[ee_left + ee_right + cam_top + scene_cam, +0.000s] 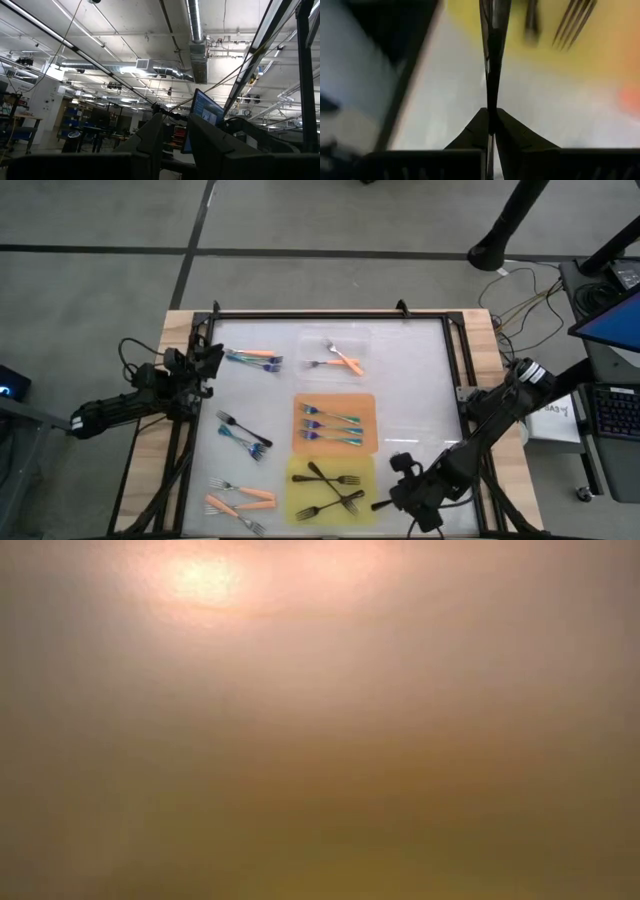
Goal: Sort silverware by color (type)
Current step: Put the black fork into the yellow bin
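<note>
Black forks (330, 485) lie on the yellow tray (298, 510), and teal-handled forks (330, 423) lie on the orange tray (300, 445). Orange-handled forks (345, 361) lie in the clear tray (310, 340). Loose forks lie on the table's left half: orange and teal (255, 358), black and teal (245, 435), orange (240, 500). My right gripper (384, 503) is by the yellow tray's right edge, shut on a black fork (492, 60). My left gripper (212, 360) waits at the left edge, open and tipped up, as the left wrist view (175, 140) shows. The low view shows only haze. My right gripper pinches the black fork by one end of its thin handle (491, 112) between its two fingertips. The fork runs straight on from the fingers toward the yellow tray (600, 60), in line with them. Whether its far end rests on the tray I cannot tell.
A dark frame (330, 315) runs around the white table top. The right half of the top (415, 400) holds no forks. Cables and a keyboard (610, 420) lie beyond the right edge.
</note>
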You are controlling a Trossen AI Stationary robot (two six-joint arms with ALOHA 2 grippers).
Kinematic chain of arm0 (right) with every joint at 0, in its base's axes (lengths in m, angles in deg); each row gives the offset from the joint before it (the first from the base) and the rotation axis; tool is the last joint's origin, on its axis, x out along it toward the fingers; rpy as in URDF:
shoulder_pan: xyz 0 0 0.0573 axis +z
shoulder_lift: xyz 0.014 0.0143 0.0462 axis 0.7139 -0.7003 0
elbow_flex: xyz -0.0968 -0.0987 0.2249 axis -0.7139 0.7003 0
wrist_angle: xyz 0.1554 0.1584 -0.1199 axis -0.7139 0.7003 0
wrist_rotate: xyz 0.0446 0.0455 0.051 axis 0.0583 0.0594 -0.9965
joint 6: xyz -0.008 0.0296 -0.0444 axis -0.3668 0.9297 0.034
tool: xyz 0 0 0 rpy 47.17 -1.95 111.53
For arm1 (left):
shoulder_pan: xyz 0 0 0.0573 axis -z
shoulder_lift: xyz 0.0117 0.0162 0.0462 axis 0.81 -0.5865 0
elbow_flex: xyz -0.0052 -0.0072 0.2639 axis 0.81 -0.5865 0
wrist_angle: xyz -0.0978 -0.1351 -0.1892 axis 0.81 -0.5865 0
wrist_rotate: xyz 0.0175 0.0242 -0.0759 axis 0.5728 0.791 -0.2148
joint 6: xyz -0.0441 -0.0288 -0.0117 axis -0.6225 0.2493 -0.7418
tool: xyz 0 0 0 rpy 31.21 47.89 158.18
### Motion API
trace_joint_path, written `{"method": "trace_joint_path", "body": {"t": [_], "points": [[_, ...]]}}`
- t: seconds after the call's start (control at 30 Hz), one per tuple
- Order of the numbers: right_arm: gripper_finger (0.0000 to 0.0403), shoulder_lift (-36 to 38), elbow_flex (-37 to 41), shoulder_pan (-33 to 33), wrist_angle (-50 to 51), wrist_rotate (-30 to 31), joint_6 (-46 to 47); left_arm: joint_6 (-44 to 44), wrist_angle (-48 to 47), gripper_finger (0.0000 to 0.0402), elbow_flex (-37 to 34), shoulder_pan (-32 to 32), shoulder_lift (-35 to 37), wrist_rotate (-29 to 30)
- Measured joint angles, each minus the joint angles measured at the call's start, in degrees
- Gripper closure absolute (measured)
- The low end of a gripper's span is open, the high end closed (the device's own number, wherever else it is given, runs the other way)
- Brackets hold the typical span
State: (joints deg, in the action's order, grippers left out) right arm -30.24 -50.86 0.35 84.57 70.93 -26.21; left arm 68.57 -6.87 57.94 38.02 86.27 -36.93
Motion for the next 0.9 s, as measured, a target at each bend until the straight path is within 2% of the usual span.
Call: {"method": "trace_joint_path", "body": {"t": [0.17,0.33,0.5,0.73,0.9], "points": [[0.0393,-0.5,-5.8,-2.0,-0.7,5.6,-6.1,0.0,0.0,0.0327,0.0,0.0,0.0,0.0],[0.0393,-2.7,-10.3,-5.5,-2.3,5.7,-14.0,0.0,0.0,0.0327,0.0,0.0,0.0,0.0],[0.0393,-6.3,-12.7,-10.3,-8.2,5.6,-20.3,0.0,0.0,0.0327,0.0,0.0,0.0,0.0],[0.0393,-9.9,-15.8,-17.2,-9.6,5.6,-16.7,0.0,0.0,0.0327,0.0,0.0,0.0,0.0],[0.0389,-10.7,-16.2,-20.6,-10.1,5.1,0.4,0.0,0.0,0.0327,0.0,0.0,0.0,0.0]]}}
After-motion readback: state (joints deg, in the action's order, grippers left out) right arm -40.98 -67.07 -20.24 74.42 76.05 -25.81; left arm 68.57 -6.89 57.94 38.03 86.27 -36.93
